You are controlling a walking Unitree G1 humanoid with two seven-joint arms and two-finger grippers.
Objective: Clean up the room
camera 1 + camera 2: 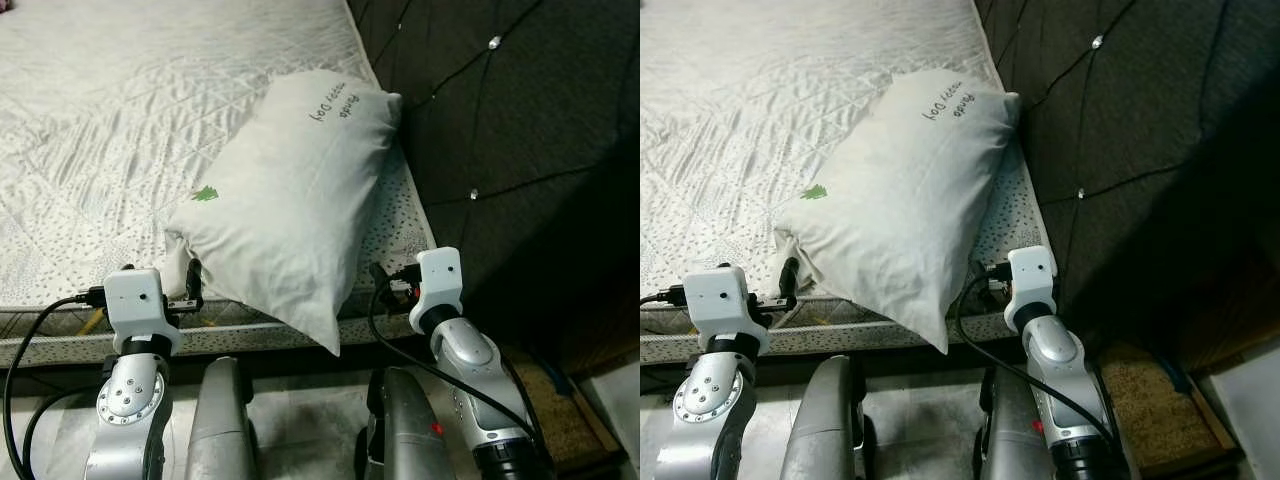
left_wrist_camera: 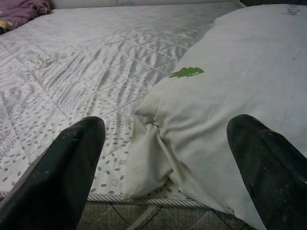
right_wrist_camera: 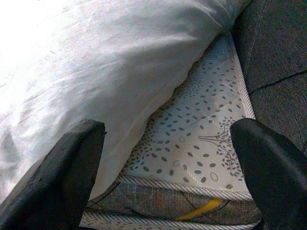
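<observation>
A white pillow (image 1: 290, 200) with a small green tree mark and dark lettering lies slanted on the bare quilted mattress (image 1: 100, 120), by the headboard. Its lower corner hangs over the mattress's near edge. My left gripper (image 1: 193, 283) sits at the near edge beside the pillow's left corner. It is open in the left wrist view (image 2: 165, 128), with that crumpled pillow corner (image 2: 158, 143) ahead between its fingers. My right gripper (image 1: 383, 278) sits at the edge on the pillow's right side. It is open (image 3: 168, 128), facing the pillow's underside (image 3: 96, 62) and bare mattress.
A dark tufted headboard (image 1: 520, 130) rises along the bed's right side. Purple fabric (image 2: 24, 9) lies at the far corner of the bed. A brown mat (image 1: 560, 400) and a white object (image 1: 615, 400) are on the floor at the right.
</observation>
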